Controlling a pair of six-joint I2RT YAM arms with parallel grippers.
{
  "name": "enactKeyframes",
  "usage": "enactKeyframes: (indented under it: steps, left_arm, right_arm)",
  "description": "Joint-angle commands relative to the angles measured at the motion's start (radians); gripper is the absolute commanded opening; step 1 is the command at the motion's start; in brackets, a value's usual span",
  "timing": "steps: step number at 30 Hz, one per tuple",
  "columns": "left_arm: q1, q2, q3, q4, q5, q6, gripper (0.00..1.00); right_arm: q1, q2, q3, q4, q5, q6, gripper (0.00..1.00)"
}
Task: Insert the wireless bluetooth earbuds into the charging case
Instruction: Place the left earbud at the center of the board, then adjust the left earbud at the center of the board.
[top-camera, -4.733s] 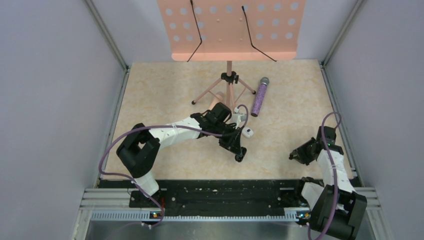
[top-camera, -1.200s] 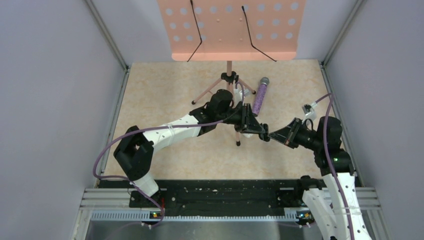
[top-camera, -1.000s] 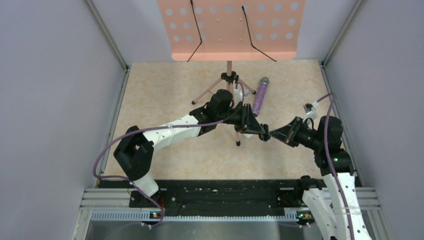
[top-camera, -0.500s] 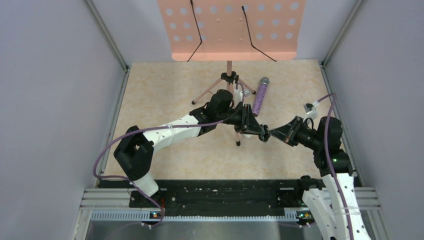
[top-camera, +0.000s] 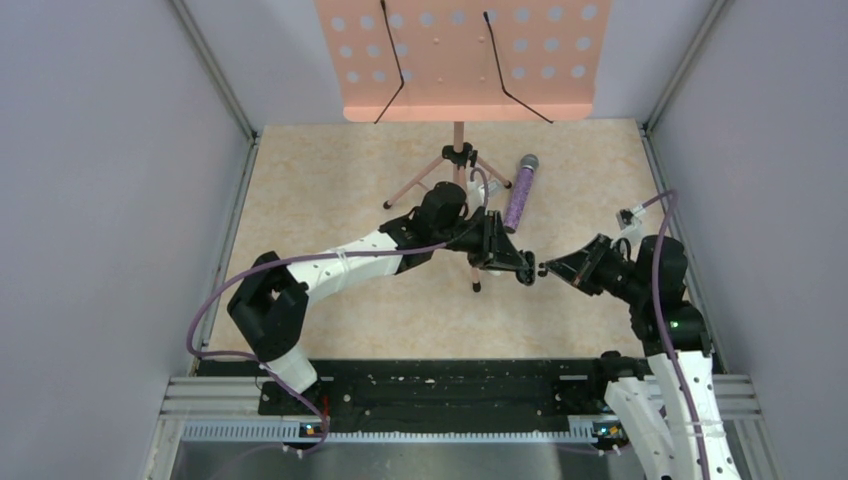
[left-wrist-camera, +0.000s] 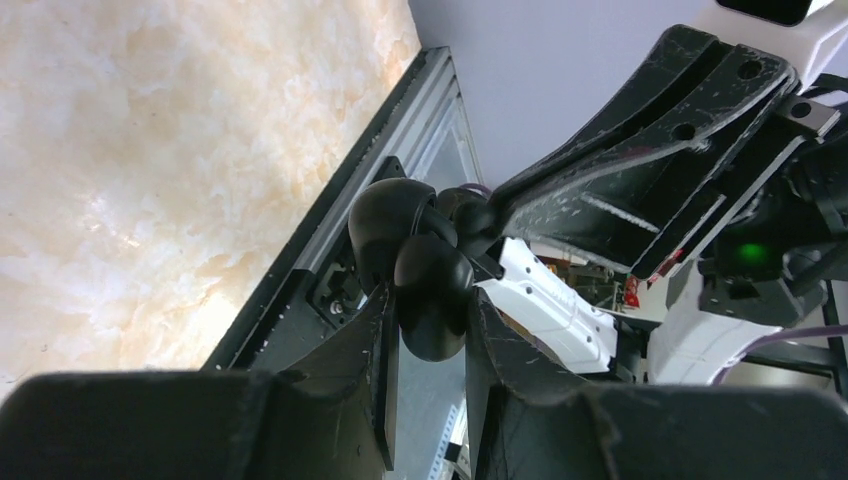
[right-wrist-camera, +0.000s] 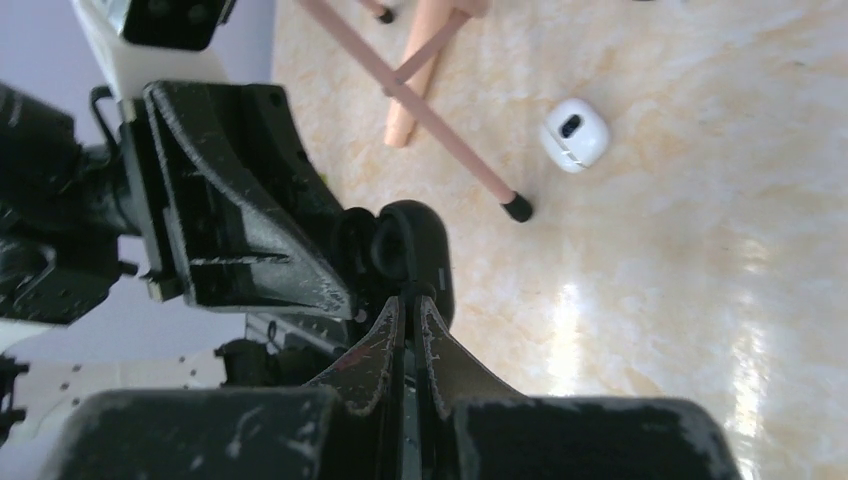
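As the left gripper (left-wrist-camera: 430, 305) hangs up off the table (top-camera: 330, 190), we can see its two fingers (left-wrist-camera: 372, 345) drawn in tight on the charging case (left-wrist-camera: 432, 285), one on each flank of the small black oval. That is a firm pinch, and the case is carried clear of the surface. The case shows as two rounded black lobes, one behind the other. It looks hinged open, though we cannot be sure from these angles.

Now to the other side. The right gripper (right-wrist-camera: 408, 300) points straight at it with its fingers pressed flat together, the tip right at the edge of the case. Whether it actually touches, we cannot tell. From above, the two grippers sit nose to nose over the middle of the table, just right of the black foot (top-camera: 476, 288) of the pink music stand (top-camera: 458, 60).

Down on the tabletop, we have one small white case (right-wrist-camera: 575, 133) lying alone with a dark spot on its face. It is near that black foot and well apart from the black case. In the overhead view it is hidden under the left arm.

Farther back, the glittery purple microphone (top-camera: 519, 192) lies flat beside the stand's tripod legs.
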Motion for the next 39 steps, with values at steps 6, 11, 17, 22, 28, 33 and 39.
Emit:
enactKeyframes:
  steps: [6, 11, 17, 22, 28, 33, 39]
  left_arm:
    - [0.004, -0.072, -0.066, -0.039, -0.099, 0.075, 0.00]
    - [0.004, -0.091, -0.100, -0.100, -0.151, 0.118, 0.00]
    - [0.004, -0.088, -0.120, -0.114, -0.145, 0.145, 0.00]
    - [0.004, -0.070, -0.127, -0.118, -0.138, 0.167, 0.00]
    - [0.004, -0.062, -0.129, -0.124, -0.120, 0.181, 0.00]
    - [0.004, -0.061, -0.125, -0.128, -0.118, 0.188, 0.00]
    - [0.004, -0.054, -0.112, -0.127, -0.110, 0.187, 0.00]
  right_arm:
    - [0.011, -0.011, -0.043, -0.134, 0.313, 0.083, 0.00]
    - [0.011, 0.007, -0.144, -0.141, 0.420, 0.208, 0.00]
    - [0.012, 0.020, -0.246, -0.148, 0.526, 0.418, 0.00]
    - [0.010, 0.024, -0.332, -0.054, 0.507, 0.541, 0.00]
    - [0.011, 0.138, -0.398, 0.297, 0.335, 0.537, 0.51]
    - [0.011, 0.207, -0.273, 0.240, 0.316, 0.292, 0.57]
    - [0.011, 0.274, -0.162, 0.056, 0.324, -0.038, 0.36]
